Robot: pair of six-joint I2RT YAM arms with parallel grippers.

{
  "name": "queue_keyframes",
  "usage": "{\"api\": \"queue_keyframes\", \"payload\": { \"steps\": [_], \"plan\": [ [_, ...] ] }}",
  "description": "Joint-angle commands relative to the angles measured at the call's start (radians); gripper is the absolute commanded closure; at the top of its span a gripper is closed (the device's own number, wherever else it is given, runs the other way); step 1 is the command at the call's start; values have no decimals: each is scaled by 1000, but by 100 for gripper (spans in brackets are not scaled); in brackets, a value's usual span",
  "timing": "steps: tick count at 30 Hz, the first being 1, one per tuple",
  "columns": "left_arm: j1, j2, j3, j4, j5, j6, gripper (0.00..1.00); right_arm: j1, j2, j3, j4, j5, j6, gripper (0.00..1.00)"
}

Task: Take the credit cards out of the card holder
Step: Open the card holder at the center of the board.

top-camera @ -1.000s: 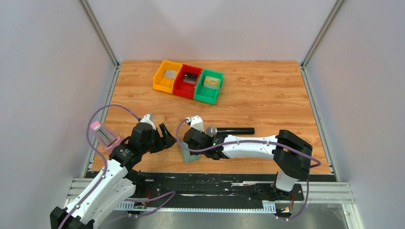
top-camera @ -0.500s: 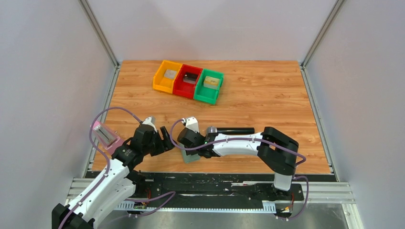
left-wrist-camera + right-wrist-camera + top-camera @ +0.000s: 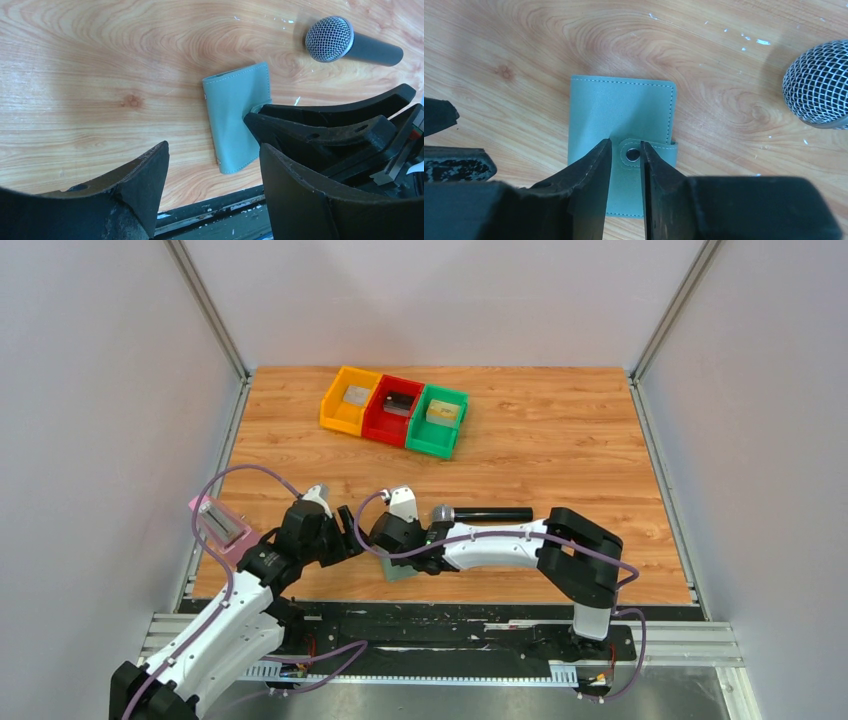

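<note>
**A:** So, where is the card holder (image 3: 621, 107) lying?

**B:** Flat on the tabletop (image 3: 560, 440), close to the near edge. It is folded shut, with its strap (image 3: 668, 149) snapped over the front, so the inside is hidden.

**A:** And the right pincer (image 3: 626, 161)?

**B:** Down at the strap end of the holder. Its jaws are narrow, with only a slim gap, and the metal snap stud (image 3: 631, 154) shows in that gap. The strap runs on beneath one finger. I cannot tell whether it truly pinches the strap or only rests there.

**A:** The left pincer (image 3: 214, 155)?

**B:** Spread wide and holding nothing, just to the left of the holder. In its own camera the holder shows in the gap between its two fingers, and the right pincer's tips meet the holder's edge.

**A:** Anything else about?

**B:** A black microphone (image 3: 350, 44) lies just beyond the holder and to its right. Its mesh head is the nearer end, and it does not touch the holder. Far back, a yellow bin (image 3: 333, 415), a red bin (image 3: 380, 430) and a green bin (image 3: 432, 445) stand side by side, touching. Each holds something too small to name
</note>
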Motion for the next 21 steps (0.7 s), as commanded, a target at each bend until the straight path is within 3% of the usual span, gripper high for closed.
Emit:
{"api": "queue_keyframes", "payload": {
  "steps": [1, 6, 11, 21],
  "plan": [
    [4, 0, -8, 43, 13, -10, 26, 19, 47, 21, -118, 67, 36, 72],
    [3, 1, -11, 48, 18, -12, 26, 27, 53, 22, -135, 79, 56, 81],
    [4, 9, -23, 70, 42, -11, 27, 26, 20, 12, -122, 84, 62, 100],
    [3, 98, -46, 170, 141, 1, 29, 25, -108, -90, 1, 58, 63, 100]
  ]
}}
